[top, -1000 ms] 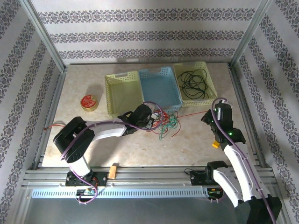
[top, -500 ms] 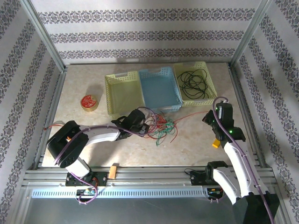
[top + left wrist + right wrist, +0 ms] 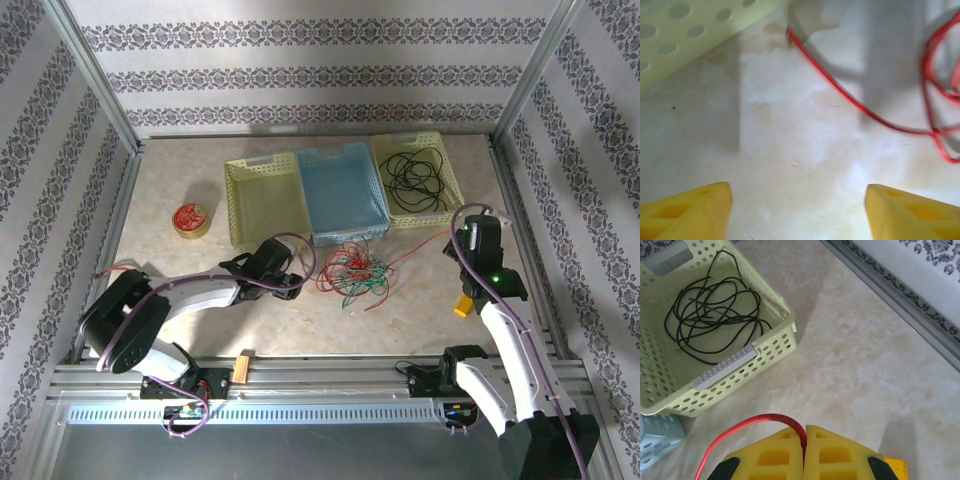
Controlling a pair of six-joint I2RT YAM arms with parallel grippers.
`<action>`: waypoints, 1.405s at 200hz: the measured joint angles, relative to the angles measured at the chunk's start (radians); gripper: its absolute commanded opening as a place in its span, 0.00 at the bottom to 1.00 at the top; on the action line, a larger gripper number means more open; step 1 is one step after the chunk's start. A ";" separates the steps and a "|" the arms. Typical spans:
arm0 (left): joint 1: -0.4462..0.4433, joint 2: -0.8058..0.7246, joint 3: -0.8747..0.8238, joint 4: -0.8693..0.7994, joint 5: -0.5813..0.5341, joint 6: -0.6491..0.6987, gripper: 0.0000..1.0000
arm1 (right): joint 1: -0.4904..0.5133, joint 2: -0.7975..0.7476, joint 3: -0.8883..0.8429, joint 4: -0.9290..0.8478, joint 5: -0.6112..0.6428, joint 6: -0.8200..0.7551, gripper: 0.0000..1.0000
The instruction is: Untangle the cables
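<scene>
Cables, thin red and green wires (image 3: 350, 272), lie knotted on the marbled beige surface (image 3: 420, 300) just right of my left gripper (image 3: 797, 192), which hovers low with jaws spread, grasping nothing. A little farther off, my right gripper (image 3: 805, 431) is clenched on one thin red wire (image 3: 765, 415) that runs back to the knot. To do this well, I judge the left should pin the green loops flat while the right draws the red end away slowly, stopping if the whole knot drags. Farthest back, a thin black wire (image 3: 695, 302) sits coiled in the yellow-green perforated basket (image 3: 755, 365), apart from the knot.
</scene>
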 measured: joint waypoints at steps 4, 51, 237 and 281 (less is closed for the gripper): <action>-0.002 -0.018 0.002 -0.003 0.009 0.005 0.83 | 0.006 0.005 0.001 0.002 0.000 -0.003 0.00; -0.042 -0.053 0.192 -0.013 0.127 0.072 0.96 | 0.103 0.061 0.001 0.039 -0.030 -0.010 0.00; -0.147 0.476 0.565 -0.193 0.029 0.209 0.00 | 0.058 0.002 0.001 0.033 -0.057 0.043 0.00; -0.116 0.359 0.433 -0.200 -0.045 0.141 0.00 | -0.136 -0.020 0.005 -0.007 -0.101 0.047 0.00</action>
